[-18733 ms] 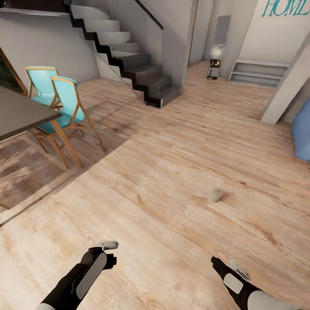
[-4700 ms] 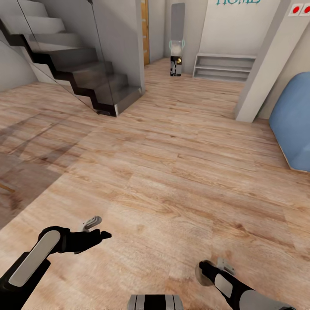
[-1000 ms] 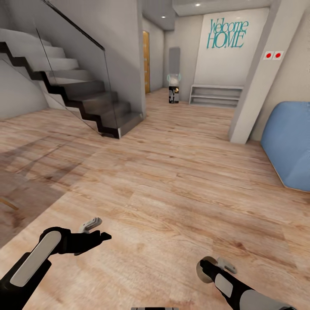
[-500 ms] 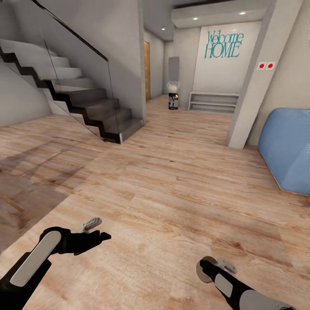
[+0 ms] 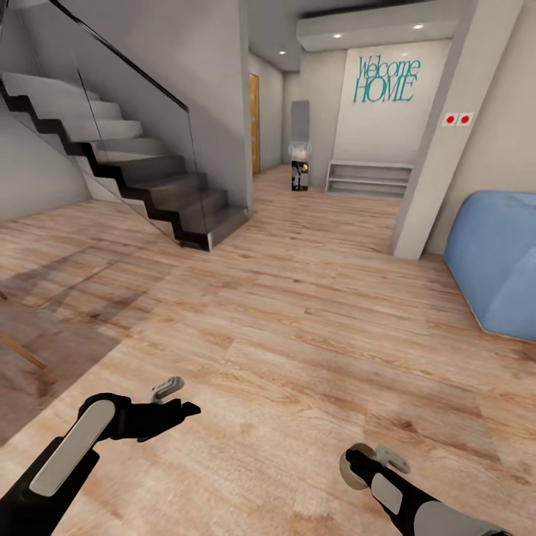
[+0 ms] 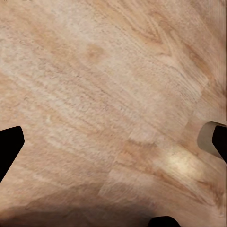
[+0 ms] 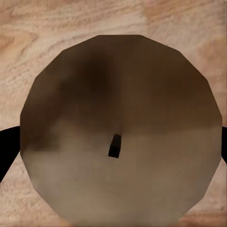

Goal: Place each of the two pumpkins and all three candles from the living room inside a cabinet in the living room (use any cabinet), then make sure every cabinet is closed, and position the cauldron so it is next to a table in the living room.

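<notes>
A short brownish-cream candle [image 5: 347, 467] is held just above the light wood plank floor [image 5: 298, 320] by my right gripper [image 5: 365, 461], which is shut on it at the lower right of the head view. In the right wrist view the candle's round top [image 7: 118, 94] with its dark wick sits between the fingers of the right gripper [image 7: 113, 149]. My left gripper [image 5: 177, 398] hovers over the floor at the lower left, open and empty. The left wrist view has the left gripper [image 6: 113, 144] with fingers spread wide over bare planks. Pumpkins, cabinet and cauldron are out of view.
A dark staircase with a glass rail [image 5: 164, 193] rises at the left. A white pillar [image 5: 439, 149] and a blue padded seat [image 5: 499, 260] stand at the right. Behind them a hallway leads to a low white shelf [image 5: 368, 179]. A wooden chair leg [image 5: 18, 350] pokes in at the left edge.
The view has shifted slightly as the camera moved. My left arm has edged a little to the right. The right gripper still holds the candle in the same pose.
</notes>
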Motion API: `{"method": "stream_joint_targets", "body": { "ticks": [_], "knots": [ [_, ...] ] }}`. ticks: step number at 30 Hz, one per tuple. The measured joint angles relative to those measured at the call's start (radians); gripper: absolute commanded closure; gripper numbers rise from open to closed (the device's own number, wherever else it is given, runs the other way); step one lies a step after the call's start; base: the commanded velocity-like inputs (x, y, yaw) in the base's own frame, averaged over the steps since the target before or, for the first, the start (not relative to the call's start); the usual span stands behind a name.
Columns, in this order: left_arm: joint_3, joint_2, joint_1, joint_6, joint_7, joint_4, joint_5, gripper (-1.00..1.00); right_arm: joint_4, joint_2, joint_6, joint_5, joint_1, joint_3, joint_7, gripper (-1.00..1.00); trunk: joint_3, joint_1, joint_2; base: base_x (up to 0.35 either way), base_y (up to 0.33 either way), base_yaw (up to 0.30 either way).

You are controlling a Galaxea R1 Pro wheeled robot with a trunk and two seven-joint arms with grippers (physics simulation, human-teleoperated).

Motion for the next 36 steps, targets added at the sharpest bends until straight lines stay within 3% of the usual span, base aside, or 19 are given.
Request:
{"method": "stream_joint_targets", "body": {
  "ticks": [10,19,22,24,25,29,32,36],
  "knots": [
    [-0.003,-0.003,-0.002,-0.006,-0.001,0.044,-0.003,-1.0,0.0,0.0,0.0,0.0,0.0,0.0,0.001,1.0,0.031,-0.038,0.07,0.0,0.0,0.005],
    [-0.004,-0.014,-0.003,-0.011,0.0,0.085,-0.019,-1.0,0.0,0.0,-0.001,0.0,0.0,0.0,0.001,1.0,0.059,-0.073,0.133,0.0,0.0,0.237],
    [-0.002,-0.03,-0.005,-0.012,0.005,0.11,-0.117,-1.0,0.001,0.0,-0.002,-0.001,0.0,0.0,0.001,1.0,0.068,-0.084,0.154,0.0,0.0,0.283],
    [0.003,-0.062,-0.005,-0.014,0.007,0.117,-0.218,-1.0,0.001,0.0,-0.002,0.0,0.0,0.0,0.001,1.0,0.074,-0.092,0.168,0.0,0.0,0.284],
    [0.004,-0.069,-0.005,-0.014,0.007,0.118,-0.237,-1.0,0.001,0.0,-0.002,-0.001,0.0,0.0,0.001,1.0,0.076,-0.096,0.175,0.0,0.0,0.284],
    [0.006,-0.126,-0.005,-0.015,0.008,0.13,-0.373,-1.0,0.001,0.0,-0.005,-0.001,0.0,0.0,0.001,1.0,0.087,-0.111,0.203,0.0,0.0,0.285],
    [0.007,-0.141,-0.005,-0.015,0.008,0.136,-0.409,-1.0,0.001,0.0,-0.006,0.0,0.0,0.0,0.001,1.0,0.095,-0.123,0.224,0.0,0.0,0.285],
    [0.007,-0.144,-0.006,-0.015,0.008,0.139,-0.418,-1.0,0.001,0.0,-0.006,0.0,0.0,0.0,0.001,1.0,0.106,-0.138,0.252,0.0,0.0,0.284]
  ]
}}
